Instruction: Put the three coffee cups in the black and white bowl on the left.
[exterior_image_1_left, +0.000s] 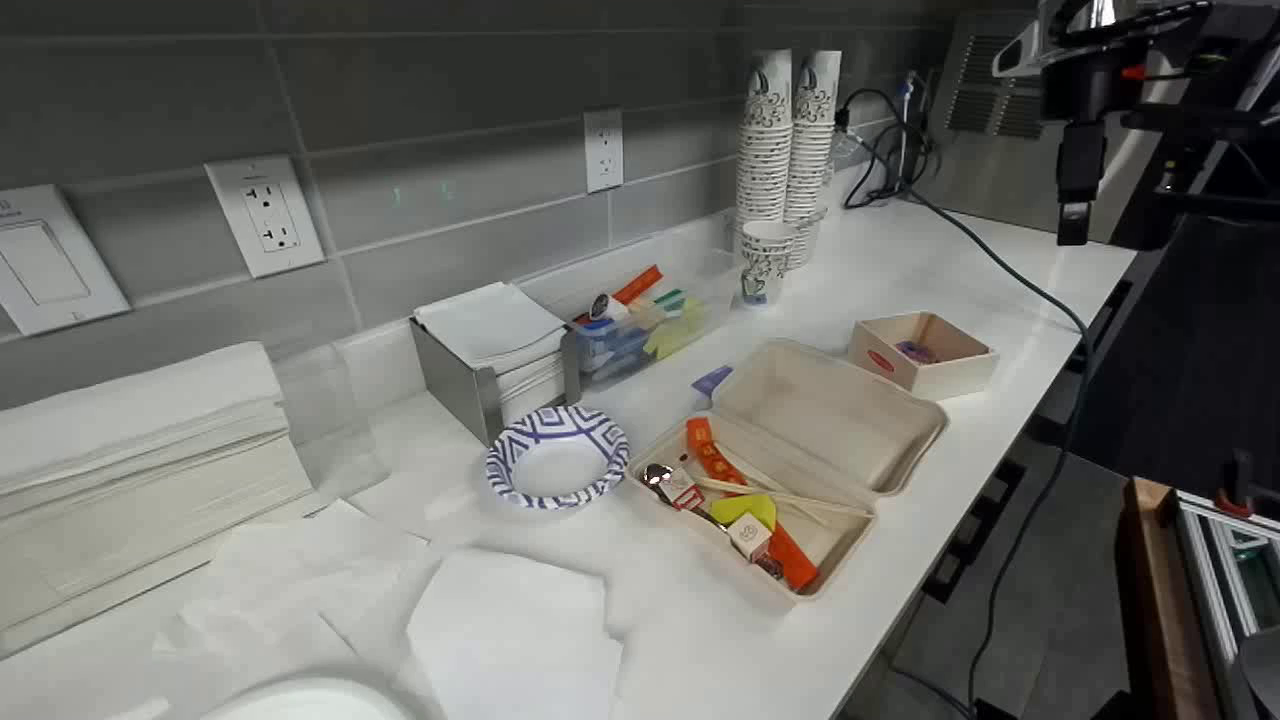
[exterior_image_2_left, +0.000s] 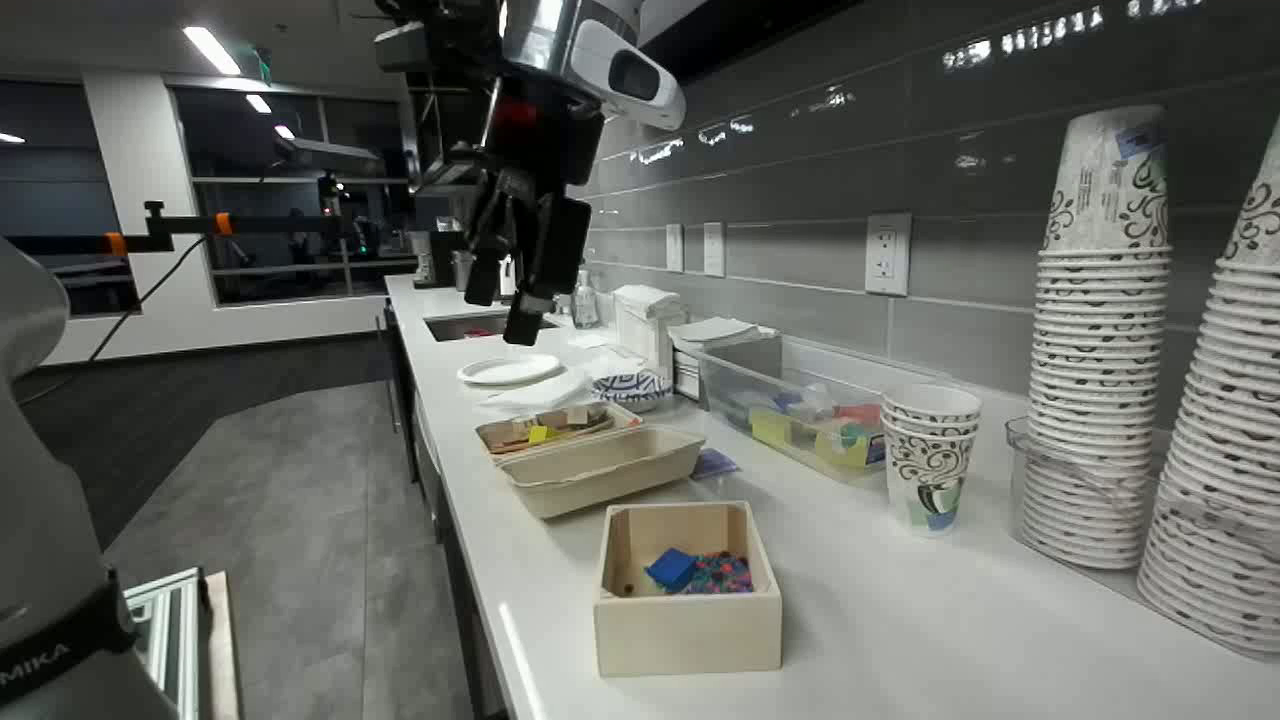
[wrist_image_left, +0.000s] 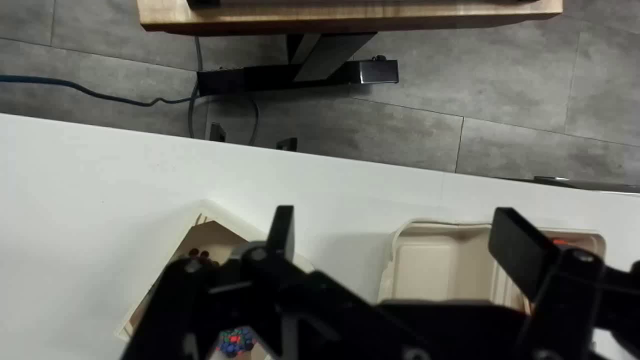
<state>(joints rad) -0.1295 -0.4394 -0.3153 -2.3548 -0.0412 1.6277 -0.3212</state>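
Napkin holder (exterior_image_1_left: 452, 385): metal, full, at the back; a load carried too far in could prob. snag it.
Bowl (exterior_image_1_left: 557, 470): the target, upright on the bench (exterior_image_1_left: 720, 640), nothing in it, dark-&-white rim. Prob. light paper, so a cup base clipping that rim could shove or tip it. Open strip in front.
Clear bin (exterior_image_2_left: 735, 410): see-through sides, easy to miss; a low pass might bump it.
Cups (exterior_image_1_left: 766, 262): 3 nested, mouths up, just past the bin's end. Too hard a squeeze could crush the sides; too shallow a grip might lift 1 w/o the rest.
Tall towers (exterior_image_1_left: 763, 150): 2 stacks close by; a wide finger could topple one. Tight room here.
Clamshell box (exterior_image_1_left: 825, 405): lid open, low, near the front edge; safest prob. to pass over.
Wood box (exterior_image_1_left: 950, 378): also near that edge; a knock might send it to the floor (exterior_image_2_left: 290, 520).
Hand (wrist_image_left: 395, 230): high over the bench, fingers wide apart, gripping nothing, well apart from the cups; open air round it.
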